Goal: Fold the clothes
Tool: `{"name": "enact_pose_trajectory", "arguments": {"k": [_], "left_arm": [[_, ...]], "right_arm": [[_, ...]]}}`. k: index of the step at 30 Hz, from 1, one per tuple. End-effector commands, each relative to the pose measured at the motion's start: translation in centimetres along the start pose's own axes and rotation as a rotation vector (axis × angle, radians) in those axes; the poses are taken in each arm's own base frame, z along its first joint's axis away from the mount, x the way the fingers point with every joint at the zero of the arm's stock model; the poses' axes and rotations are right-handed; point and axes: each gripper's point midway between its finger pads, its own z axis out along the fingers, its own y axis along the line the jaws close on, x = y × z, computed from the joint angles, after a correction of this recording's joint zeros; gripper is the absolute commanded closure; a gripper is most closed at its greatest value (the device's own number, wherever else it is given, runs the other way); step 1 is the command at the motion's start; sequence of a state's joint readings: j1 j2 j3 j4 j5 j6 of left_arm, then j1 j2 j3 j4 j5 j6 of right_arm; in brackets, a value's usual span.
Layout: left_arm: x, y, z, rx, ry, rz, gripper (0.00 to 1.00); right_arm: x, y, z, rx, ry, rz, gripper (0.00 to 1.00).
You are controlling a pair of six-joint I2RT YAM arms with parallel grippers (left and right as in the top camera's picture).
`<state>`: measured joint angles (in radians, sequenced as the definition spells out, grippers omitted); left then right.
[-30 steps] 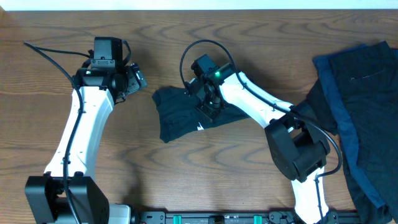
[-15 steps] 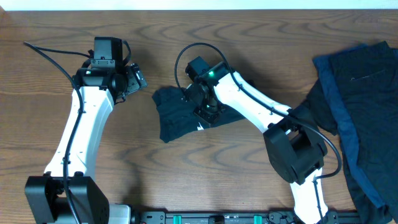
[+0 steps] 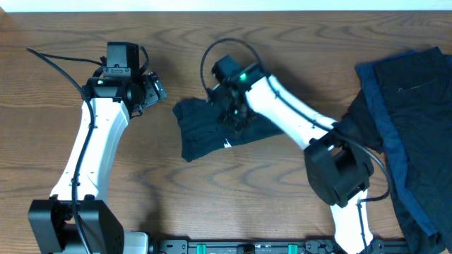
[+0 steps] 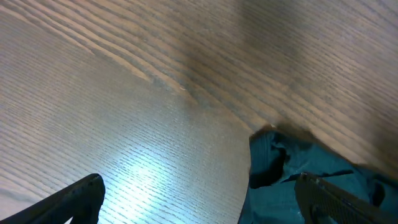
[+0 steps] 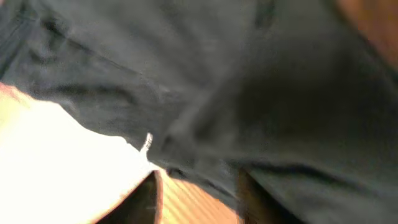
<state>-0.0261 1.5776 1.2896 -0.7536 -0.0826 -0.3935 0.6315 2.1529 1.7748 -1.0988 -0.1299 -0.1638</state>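
A small dark navy garment [image 3: 201,134] with a small white label [image 3: 227,144] lies crumpled at the table's middle. My right gripper [image 3: 234,115] is over its upper right part. In the right wrist view the dark cloth [image 5: 205,81] fills the frame, and the fingers [image 5: 196,190] stand apart with bare wood between them, holding nothing. My left gripper [image 3: 157,90] is open and empty, left of the garment. In the left wrist view the left gripper's fingers [image 4: 205,199] are wide apart over bare wood, with the cloth's edge [image 4: 280,168] near the right finger.
A pile of dark clothes [image 3: 424,106] with a brighter blue piece [image 3: 385,120] lies at the table's right edge. My right arm's base [image 3: 339,169] stands between it and the garment. Bare wood table [image 3: 176,204] spreads in front.
My right gripper has moved a little up and to the left over the garment. The garment and my left arm have not visibly moved.
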Motion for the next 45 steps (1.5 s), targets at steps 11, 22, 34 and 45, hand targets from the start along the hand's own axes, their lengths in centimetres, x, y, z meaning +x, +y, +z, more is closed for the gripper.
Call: {"name": "enact_pose_trajectory", "arguments": {"k": [11,22,34,45], "left_arm": [[0.4,0.6,0.4,-0.025,0.013,-0.011,0.01],[0.4,0.6,0.4,-0.025,0.012,-0.011,0.01],[0.4,0.6,0.4,-0.025,0.013,-0.011,0.01],[0.6,0.7,0.4,-0.030,0.022,-0.009,0.01]], "right_arm": [[3.7,-6.1,-0.9,0.020,0.059,0.270,0.99],[7.3,-5.5,3.1,0.006,0.151,0.314,0.96],[5.2,-6.6,-0.6,0.020,0.072,0.345,0.94],[6.5,-12.8,-6.0,0.007,-0.014,0.585,0.50]]}}
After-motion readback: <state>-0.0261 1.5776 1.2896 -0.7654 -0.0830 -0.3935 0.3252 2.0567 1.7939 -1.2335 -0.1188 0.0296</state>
